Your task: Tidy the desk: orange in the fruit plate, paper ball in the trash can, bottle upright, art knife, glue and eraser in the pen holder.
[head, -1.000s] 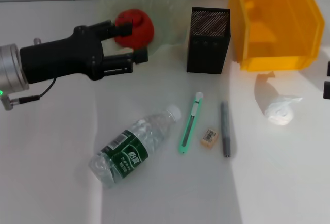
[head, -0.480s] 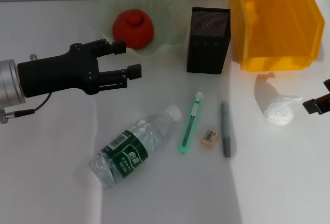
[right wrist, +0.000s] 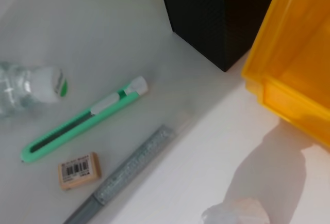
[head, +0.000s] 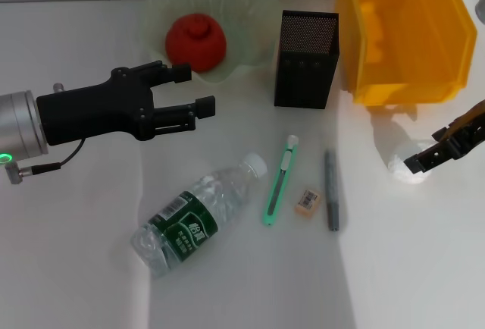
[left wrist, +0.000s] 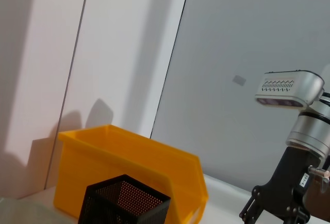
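The paper ball (head: 409,164) lies on the desk directly under the right gripper (head: 430,156), just in front of the yellow trash can (head: 405,33); its fingers are open. The left gripper (head: 189,90), spread and empty, hangs far off beside the orange (head: 196,41).

Bright, even light fills the head view, and the white counter (head: 227,291) is washed nearly featureless. A warmer sunlit patch covers its right part, where the translucent yellow plastic bin (head: 405,29) glows and a grey shadow runs toward it from the crumpled white paper ball (head: 409,164). The clear plastic bottle with a green label (head: 193,219) shows small glints. The right wrist view is soft, and there the paper ball (right wrist: 234,214) is blurred. The left wrist view is dimmer, with soft shadows on the wall.
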`<act>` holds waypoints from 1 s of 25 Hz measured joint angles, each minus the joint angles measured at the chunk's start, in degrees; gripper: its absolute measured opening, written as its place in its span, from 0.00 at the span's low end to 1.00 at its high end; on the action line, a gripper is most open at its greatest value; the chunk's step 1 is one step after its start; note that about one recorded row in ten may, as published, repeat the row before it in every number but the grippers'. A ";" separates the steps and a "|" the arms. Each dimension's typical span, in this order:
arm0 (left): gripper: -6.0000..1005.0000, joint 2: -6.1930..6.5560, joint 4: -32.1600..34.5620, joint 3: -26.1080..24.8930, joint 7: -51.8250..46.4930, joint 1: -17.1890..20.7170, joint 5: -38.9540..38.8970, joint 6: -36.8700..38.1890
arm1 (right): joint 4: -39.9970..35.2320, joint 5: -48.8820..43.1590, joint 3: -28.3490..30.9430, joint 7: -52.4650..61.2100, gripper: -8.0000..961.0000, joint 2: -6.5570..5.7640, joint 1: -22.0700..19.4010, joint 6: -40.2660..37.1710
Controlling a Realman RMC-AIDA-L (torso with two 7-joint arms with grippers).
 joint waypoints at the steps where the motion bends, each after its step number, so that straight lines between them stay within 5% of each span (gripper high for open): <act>1: 0.81 -0.04 0.00 0.01 0.00 -0.01 0.09 -0.09 | 1.28 -0.84 -0.24 -0.02 0.83 0.10 0.59 0.85; 14: 0.81 -0.30 0.04 -0.23 0.02 0.14 0.83 -0.22 | 10.07 -1.64 -3.82 -0.19 0.70 0.26 3.31 6.72; 25: 0.80 -0.36 0.13 -0.39 0.02 0.52 0.85 -0.30 | -1.36 0.05 -2.87 1.49 0.51 0.26 1.13 0.47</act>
